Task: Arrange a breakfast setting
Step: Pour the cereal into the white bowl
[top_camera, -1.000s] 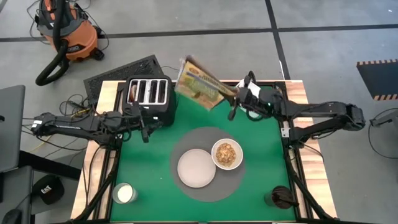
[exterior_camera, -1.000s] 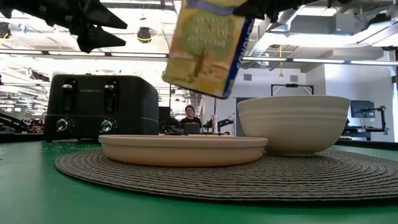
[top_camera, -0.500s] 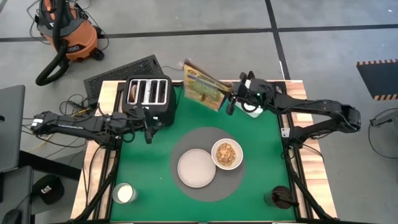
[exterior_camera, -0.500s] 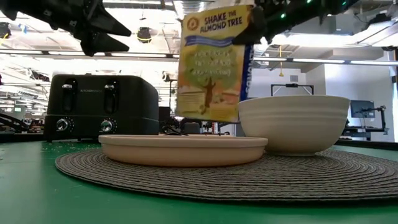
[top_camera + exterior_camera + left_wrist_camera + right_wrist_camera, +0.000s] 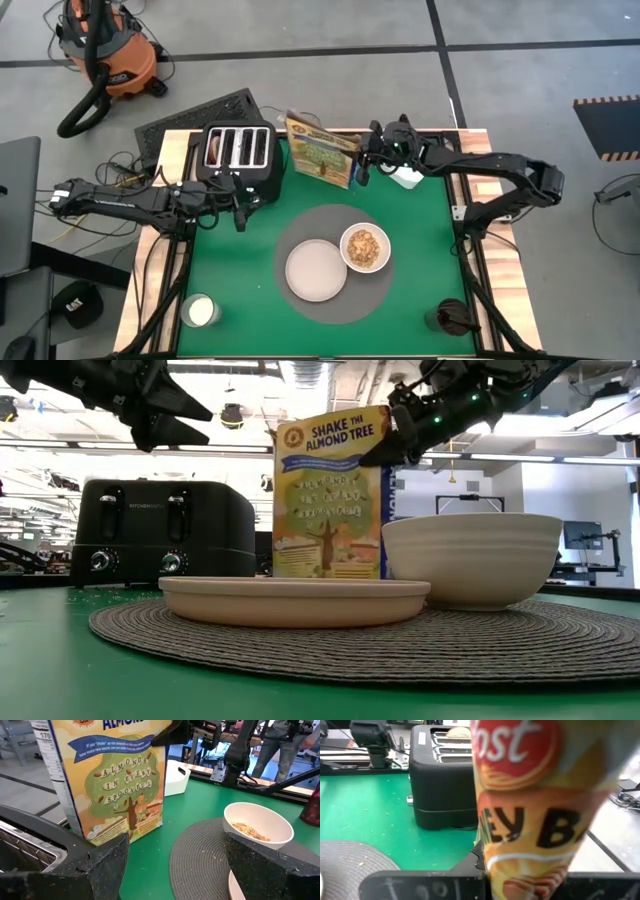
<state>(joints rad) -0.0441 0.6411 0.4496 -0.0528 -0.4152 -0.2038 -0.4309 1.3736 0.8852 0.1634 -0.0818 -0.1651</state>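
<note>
Left hand point(image 5: 236, 205) hovers just in front of the black toaster point(image 5: 240, 153), fingers spread wide, nothing between them. A toasted bread piece point(image 5: 215, 147) sits in the toaster's leftmost slot; that's the closest task item to this arm. Next over: cereal box point(image 5: 322, 149) standing upright on the bench point(image 5: 420, 250) beside the toaster's right side, long axis vertical, base looks down on the green or very close to it per the low view. Right hand point(image 5: 362, 160) is clamped on the box's upper right edge, reaching in from the right. Small white container point(image 5: 405, 176) sits just beneath that arm. Centre of bench: round woven mat point(image 5: 375, 290) with the pale plate point(image 5: 316, 270) bare, and the white bowl point(image 5: 366, 248) touching its right side, brown cereal point(image 5: 365, 245) already in it. Judgement: pour looks done, box is being parked. Key relation: toast lies straight behind the left hand, up in the slot, so left arm is the one for it; plate is toward the bench centre from there. Spoon and fruit: can't spot them.
</note>
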